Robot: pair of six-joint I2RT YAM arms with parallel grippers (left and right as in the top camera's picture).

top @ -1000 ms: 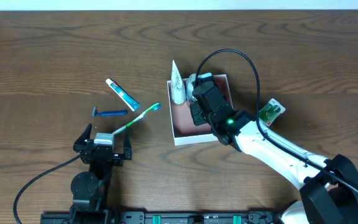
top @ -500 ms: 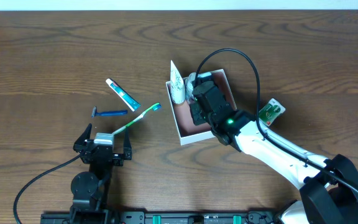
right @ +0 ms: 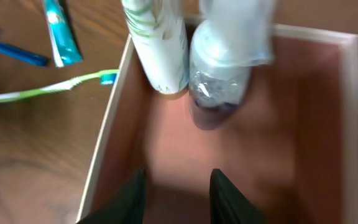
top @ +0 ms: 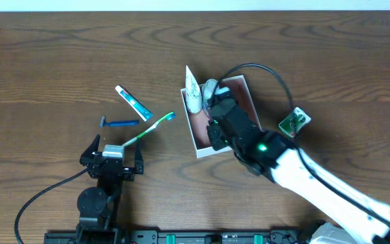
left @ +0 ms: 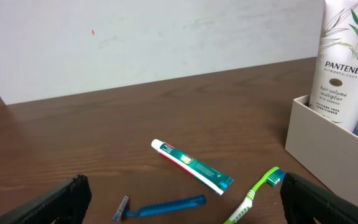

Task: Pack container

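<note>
The container (top: pixel 244 95) is a shallow white-walled box with a pinkish floor, right of centre in the overhead view. A white Pantene tube (top: pixel 193 91) and a clear bottle (top: pixel 210 88) lie against its far-left wall. My right gripper (top: pixel 215 110) hovers over the box floor. In the right wrist view the right gripper (right: pixel 178 186) is open with only bare container floor (right: pixel 291 124) between its fingers, and the bottle (right: pixel 222 68) and tube (right: pixel 157 43) lie ahead, apart from them. My left gripper (top: pixel 114 154) rests wide open at the front left, holding nothing.
On the wood left of the box lie a green toothbrush (top: pixel 147 129), a blue razor (top: pixel 120 123) and a toothpaste tube (top: pixel 133 102). A green packet (top: pixel 294 120) lies right of the box. In the left wrist view the razor (left: pixel 163 206) and toothbrush (left: pixel 253 196) lie ahead of the left gripper.
My right gripper has gone from shut to open and drawn back from the clear bottle, which stays in the box. The box has turned slightly. The left arm has not moved.
</note>
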